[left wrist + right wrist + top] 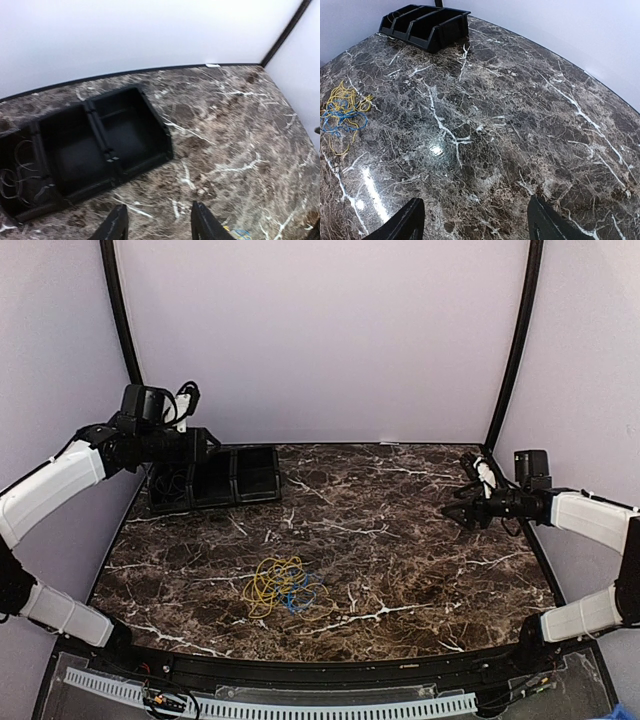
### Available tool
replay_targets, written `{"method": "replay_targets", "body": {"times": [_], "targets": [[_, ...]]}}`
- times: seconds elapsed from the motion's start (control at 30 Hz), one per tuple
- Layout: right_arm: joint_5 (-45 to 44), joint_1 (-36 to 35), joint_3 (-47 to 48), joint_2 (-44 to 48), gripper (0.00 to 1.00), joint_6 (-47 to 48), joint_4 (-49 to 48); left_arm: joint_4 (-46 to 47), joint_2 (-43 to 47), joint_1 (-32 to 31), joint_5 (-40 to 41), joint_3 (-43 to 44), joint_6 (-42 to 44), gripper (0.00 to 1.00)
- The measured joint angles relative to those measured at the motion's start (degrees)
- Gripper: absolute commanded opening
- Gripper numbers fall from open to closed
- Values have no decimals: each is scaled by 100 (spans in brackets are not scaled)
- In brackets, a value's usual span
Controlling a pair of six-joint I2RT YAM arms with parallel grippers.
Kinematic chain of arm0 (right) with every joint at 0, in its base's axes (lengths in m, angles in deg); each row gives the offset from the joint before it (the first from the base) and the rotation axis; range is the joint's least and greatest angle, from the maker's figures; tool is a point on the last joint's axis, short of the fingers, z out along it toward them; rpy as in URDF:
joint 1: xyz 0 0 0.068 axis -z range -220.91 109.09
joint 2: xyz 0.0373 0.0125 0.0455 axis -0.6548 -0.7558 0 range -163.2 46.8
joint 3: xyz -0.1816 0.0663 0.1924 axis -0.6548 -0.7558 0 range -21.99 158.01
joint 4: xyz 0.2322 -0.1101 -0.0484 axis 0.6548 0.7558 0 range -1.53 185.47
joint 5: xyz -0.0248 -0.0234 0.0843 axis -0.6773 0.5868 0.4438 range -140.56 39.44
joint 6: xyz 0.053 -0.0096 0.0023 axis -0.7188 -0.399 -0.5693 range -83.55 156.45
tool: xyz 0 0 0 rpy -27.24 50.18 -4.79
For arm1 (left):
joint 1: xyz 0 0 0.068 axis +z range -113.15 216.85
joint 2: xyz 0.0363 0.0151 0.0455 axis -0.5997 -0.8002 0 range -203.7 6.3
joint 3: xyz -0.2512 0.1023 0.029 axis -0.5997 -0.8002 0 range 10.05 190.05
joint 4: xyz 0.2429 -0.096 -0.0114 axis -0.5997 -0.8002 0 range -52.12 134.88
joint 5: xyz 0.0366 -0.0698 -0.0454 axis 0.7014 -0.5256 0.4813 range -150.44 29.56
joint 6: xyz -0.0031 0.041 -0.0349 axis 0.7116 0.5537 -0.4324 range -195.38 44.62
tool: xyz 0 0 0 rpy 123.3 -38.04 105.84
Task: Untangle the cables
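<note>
A yellow cable [268, 580] and a blue cable [302, 594] lie tangled together in one loose heap on the marble table, near its front middle. The heap also shows at the left edge of the right wrist view, yellow [342, 97] over blue [340, 121], and a small bit of it at the bottom of the left wrist view [239, 233]. My left gripper [207, 443] is open and empty, held high over the black bin at the back left. My right gripper [455, 508] is open and empty, held above the table's right side, far from the heap.
A black bin with three compartments [215, 478] stands at the back left; its left compartment holds a black coiled cable [15, 175]. Purple walls and black frame posts [515, 345] enclose the table. A perforated white strip [270, 708] runs along the near edge.
</note>
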Motion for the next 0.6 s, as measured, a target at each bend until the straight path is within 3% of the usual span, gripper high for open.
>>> {"method": "replay_targets", "body": {"times": [0.13, 0.23, 0.43, 0.6], "targets": [[81, -223, 299, 234, 65, 238, 323, -17, 116, -426, -614, -378, -72, 36], [79, -697, 1047, 133, 65, 411, 723, -17, 157, -616, -997, -778, -232, 36], [-68, -2079, 1937, -466, 69, 791, 1287, -44, -289, -1300, -1606, -1384, -468, 43], [-238, -3036, 2592, -1182, 64, 1084, 2092, -37, -673, -1996, -1770, -1473, -459, 46]]}}
